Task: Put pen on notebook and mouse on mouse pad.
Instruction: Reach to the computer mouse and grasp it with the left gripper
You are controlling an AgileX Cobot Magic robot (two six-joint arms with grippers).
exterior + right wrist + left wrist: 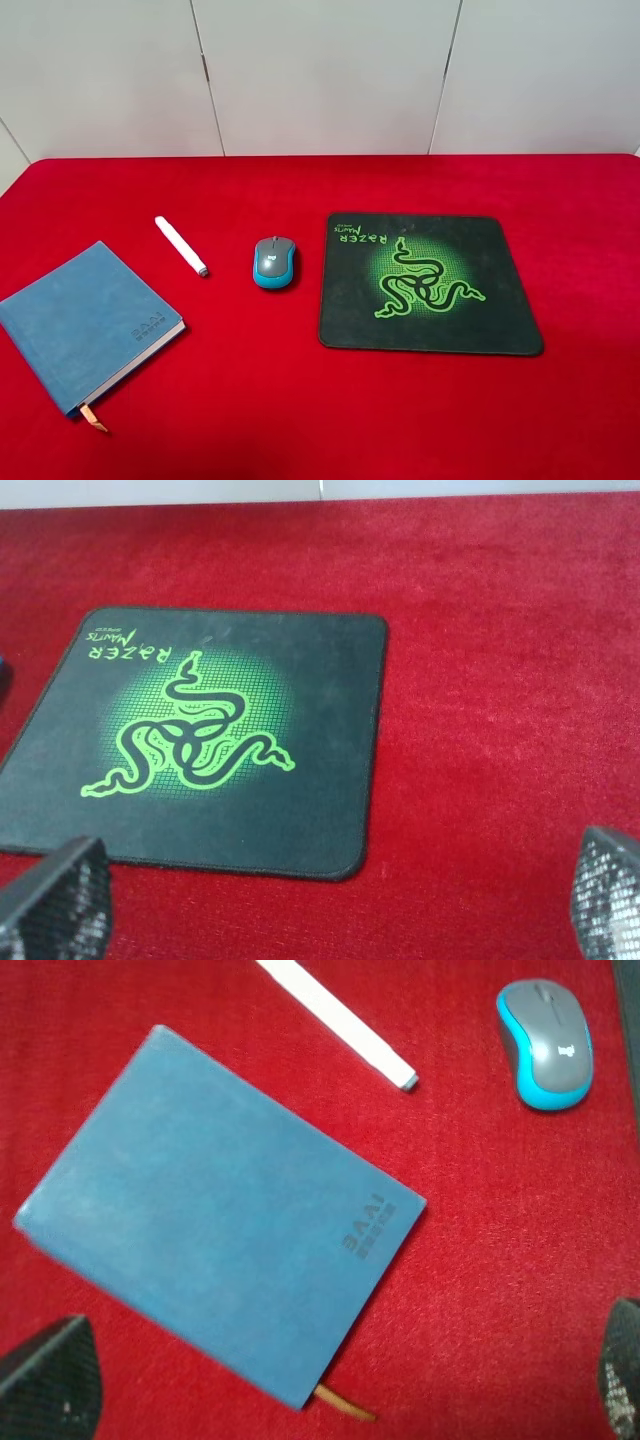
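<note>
The blue notebook (90,320) lies at the left of the red table, its orange ribbon pointing toward the front edge. The white pen (181,245) rests on the cloth just behind and to the right of it. The grey and blue mouse (274,262) sits on the cloth between the pen and the black mouse pad (428,285), apart from both. No arm shows in the high view. My left gripper (335,1385) hangs open above the notebook (220,1220), with the pen (340,1025) and the mouse (545,1045) beyond it. My right gripper (335,905) hangs open above the mouse pad (200,740).
A red cloth (330,410) covers the whole table. White wall panels (320,70) stand right behind the table's far edge. Bare cloth (500,680) stretches to the right of the mouse pad.
</note>
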